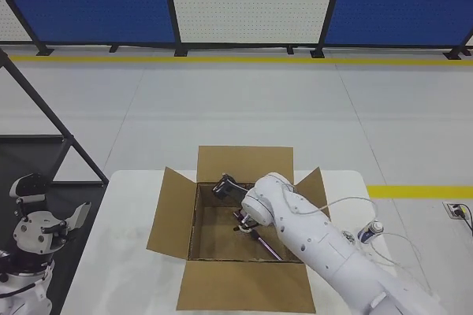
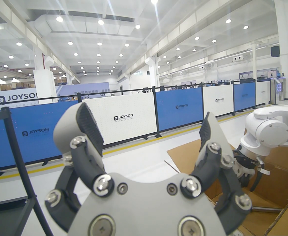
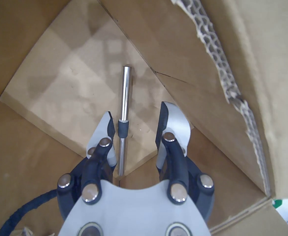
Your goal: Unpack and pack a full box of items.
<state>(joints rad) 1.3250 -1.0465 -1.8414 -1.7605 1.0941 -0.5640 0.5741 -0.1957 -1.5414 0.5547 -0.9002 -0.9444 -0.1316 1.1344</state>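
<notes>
An open cardboard box [image 1: 244, 287] stands in the middle of the white table. A shiny metal rod [image 3: 125, 92] with a black collar lies on the box floor, and it is also seen in the top view [image 1: 270, 249]. My right gripper [image 3: 136, 121] is down inside the box, open, its fingers straddling the rod just above it without touching. From above, the right gripper [image 1: 246, 224] sits near the box's centre. My left gripper [image 2: 146, 121] is open and empty, held up in the air left of the table [image 1: 43, 228], well away from the box [image 2: 269, 185].
A black metal rack [image 1: 31, 157] stands to the left of the table [image 1: 126, 236]. A small white and blue object [image 1: 370, 232] sits on the table right of the box. The box's four flaps are spread outward. Blue and white fence panels [image 1: 244, 20] line the far floor.
</notes>
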